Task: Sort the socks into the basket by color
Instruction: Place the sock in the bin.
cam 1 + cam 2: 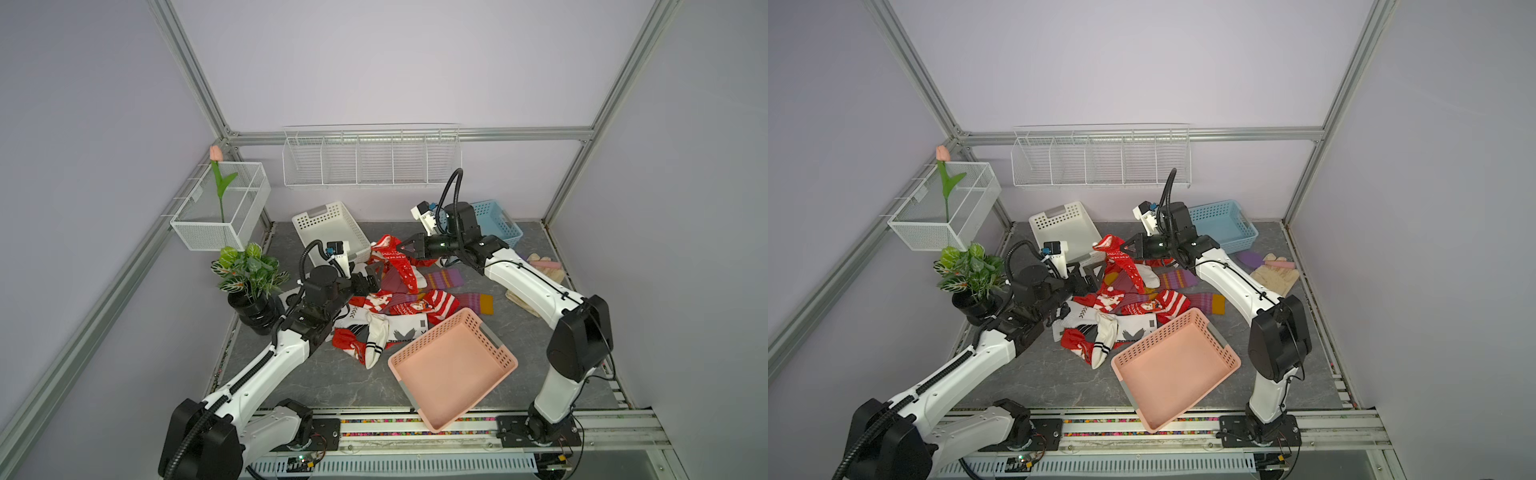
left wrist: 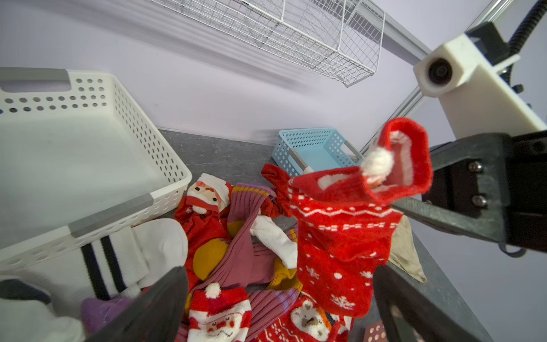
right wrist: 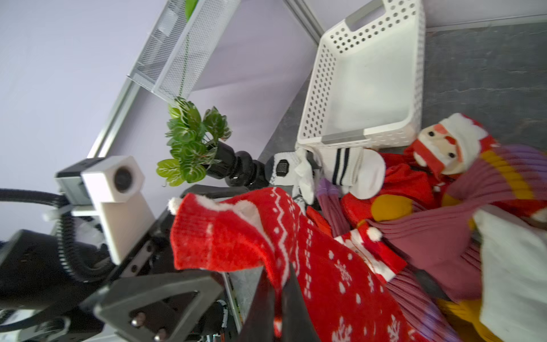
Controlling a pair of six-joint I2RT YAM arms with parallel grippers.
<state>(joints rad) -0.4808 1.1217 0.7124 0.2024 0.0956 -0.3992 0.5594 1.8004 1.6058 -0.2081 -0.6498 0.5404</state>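
My right gripper (image 1: 400, 248) (image 3: 278, 284) is shut on a red sock with white snowflakes (image 1: 402, 266) (image 2: 340, 237), holding it up above the pile of socks (image 1: 399, 307). The pile mixes red Santa, white black-striped and purple-maroon orange socks on the grey table. The sock hangs from its folded cuff, its toe trailing down toward the pile. Just left of the hanging sock my left gripper (image 1: 376, 270) (image 2: 281, 269) stands open with nothing between its fingers. An empty white basket (image 1: 318, 210) sits behind it, a blue basket (image 1: 498, 220) behind the right arm, and a pink basket (image 1: 453, 365) in front.
Beige gloves (image 1: 1275, 274) and a purple brush with a pink handle (image 1: 1252, 259) lie at the right edge. A potted plant (image 1: 249, 274) stands close beside the left arm. Wire racks (image 1: 370, 158) hang on the back wall, and a mesh box (image 1: 220, 208) holds a tulip at the left.
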